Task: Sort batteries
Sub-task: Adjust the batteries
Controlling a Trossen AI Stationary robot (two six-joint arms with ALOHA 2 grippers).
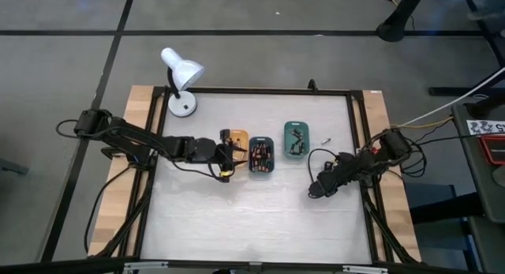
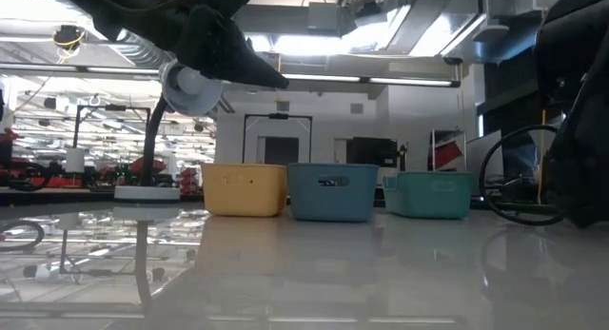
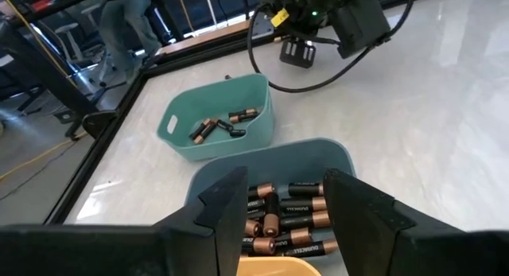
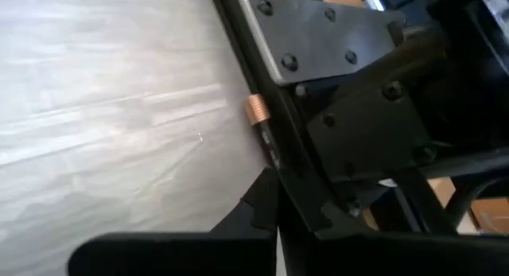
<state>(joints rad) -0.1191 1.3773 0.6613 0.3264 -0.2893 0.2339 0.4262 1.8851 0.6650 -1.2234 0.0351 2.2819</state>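
A battery could slip and roll off across the worktop [image 1: 252,219] if the left claw [image 1: 226,153] bumps a tray wall on the way down; the trays sit close together, so it could also land in the wrong one. The left claw hangs near the middle of the high view, over the orange tray [image 1: 234,140] and beside the blue tray [image 3: 334,161]; its fingers are partly open and hold nothing. The batteries [image 3: 286,220] lie in the blue tray, more in the green tray [image 3: 179,121], two loose on the worktop. The right claw [image 1: 316,189] rests on the worktop at the right, closed and empty.
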